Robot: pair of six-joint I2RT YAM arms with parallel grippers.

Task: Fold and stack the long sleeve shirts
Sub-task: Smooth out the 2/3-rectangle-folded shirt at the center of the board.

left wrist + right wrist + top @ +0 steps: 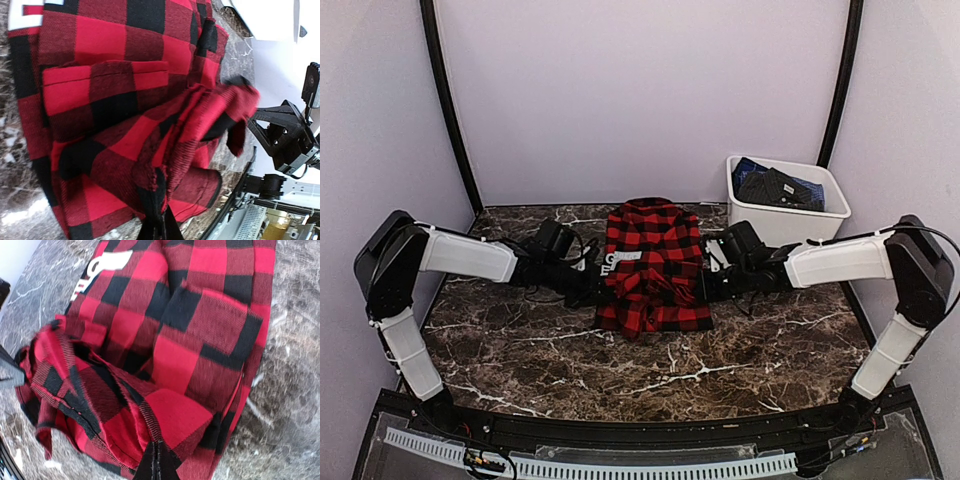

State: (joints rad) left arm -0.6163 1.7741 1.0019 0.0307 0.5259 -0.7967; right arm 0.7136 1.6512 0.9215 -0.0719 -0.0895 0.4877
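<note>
One red-and-black buffalo-check flannel shirt (655,265) lies bunched in the middle of the frame on the dark marble desk (620,365). Its white label (620,258) shows a few letters, too folded over to read. Two arms reach in from either side: the left jaws are clenched on cloth at the shirt's left edge, the right jaws on its right edge. One white plastic tub (832,214), upper right, holds dark clothing (775,187).
</note>
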